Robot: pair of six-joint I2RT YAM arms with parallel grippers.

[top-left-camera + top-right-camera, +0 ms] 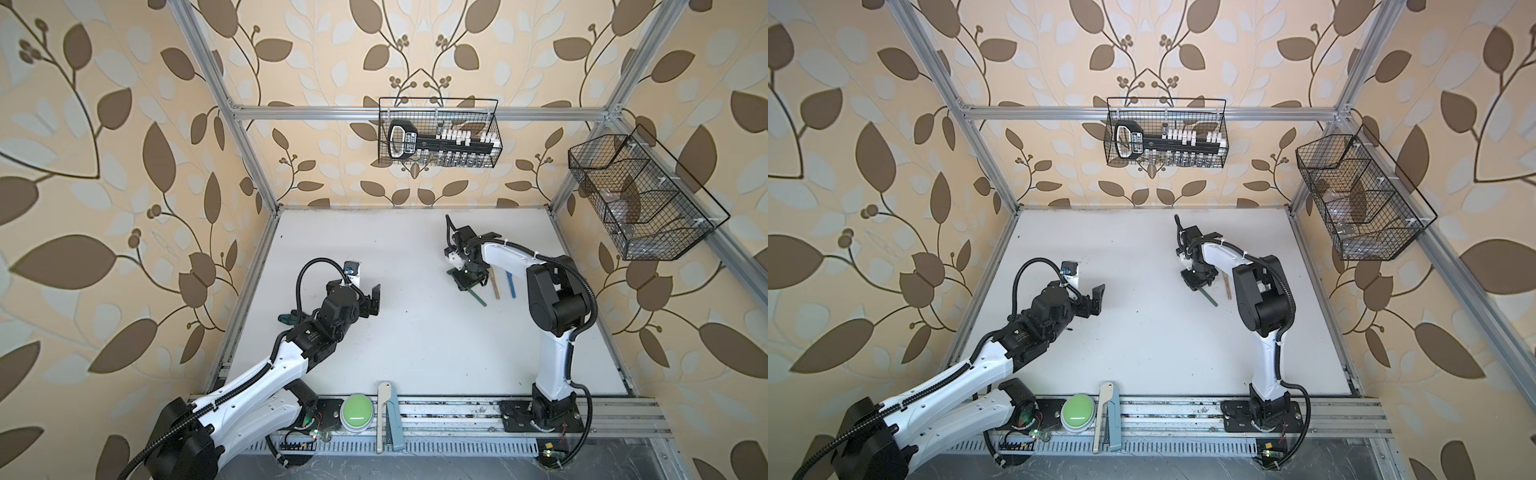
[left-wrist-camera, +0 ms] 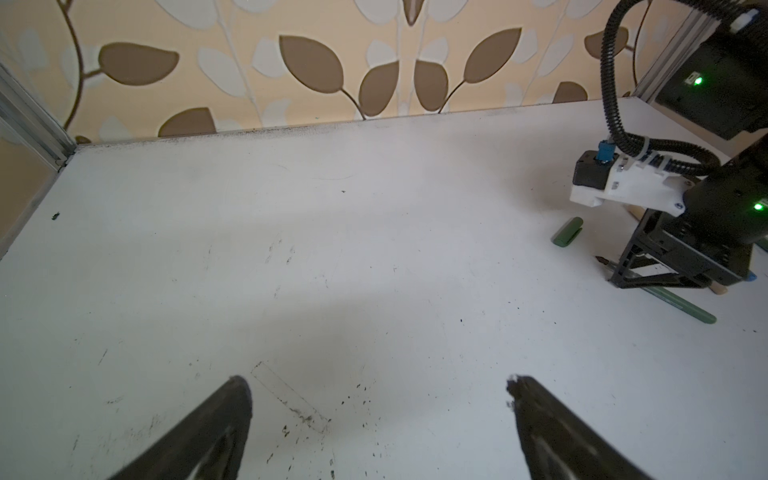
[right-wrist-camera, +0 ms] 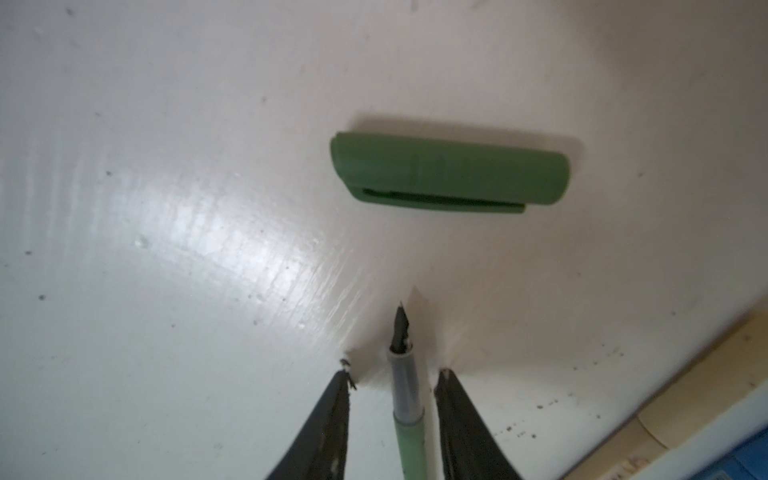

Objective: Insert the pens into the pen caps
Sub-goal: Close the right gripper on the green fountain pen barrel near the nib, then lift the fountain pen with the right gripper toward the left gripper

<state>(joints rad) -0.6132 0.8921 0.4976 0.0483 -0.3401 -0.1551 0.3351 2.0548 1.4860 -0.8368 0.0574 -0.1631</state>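
The task looks partly done: the tan and blue pens already wear caps. The right hand (image 3: 395,371) straddles the green pen (image 3: 409,419) on the worktop (image 3: 166,208). Its jaws stand narrowly apart with a gap on each side, so nothing is gripped yet. The pen's dark tip is bare, and the green cap (image 3: 451,174) lies crosswise just past that tip, not touching it. The tan pen (image 1: 495,286) and blue pen (image 1: 510,284) lie just beside the green pen. The left hand (image 2: 378,382) hangs wide open and empty, well apart from it. A green thing (image 1: 286,319) peeps from under the left arm; whether it is a pen or a cap cannot be told. The green pen's insertion is judged still to do.

Only the right wrist view shows the gaps at the jaws and the bare tip – in both top views the hand covers them. The tan and blue pens read as pens only from above. The left wrist view and both top views show the green pen's tail poking out behind the hand.
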